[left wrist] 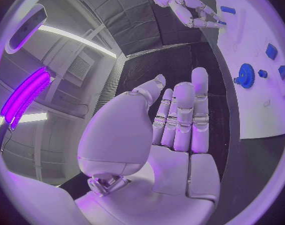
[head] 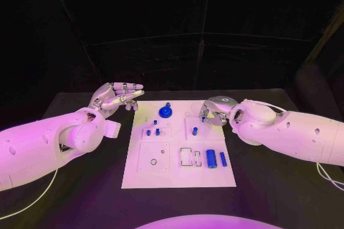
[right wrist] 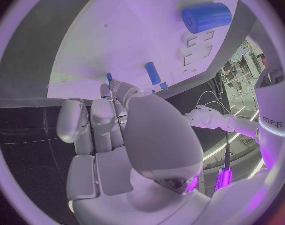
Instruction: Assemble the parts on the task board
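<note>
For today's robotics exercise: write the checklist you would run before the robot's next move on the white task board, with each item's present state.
1. Left hand empty, off the task board: ok, fingers apart beside it.
2. Right hand over the board's right side: ok.
3. Right hand holding a part: cannot tell; fingers curled, tips by a small blue part.
4. Blue gear on board: ok.
5. Large blue cylinder lying free: ok.

Head view: from above, looking down and forward over the counter point(head: 86, 189) at the whole white board point(head: 179, 177). Left wrist view: close behind the left hand point(left wrist: 174, 135), facing across to the board's gear point(left wrist: 245, 76). Right wrist view: close behind the right hand point(right wrist: 127, 130), low over the board. Shared by all: the board.
</note>
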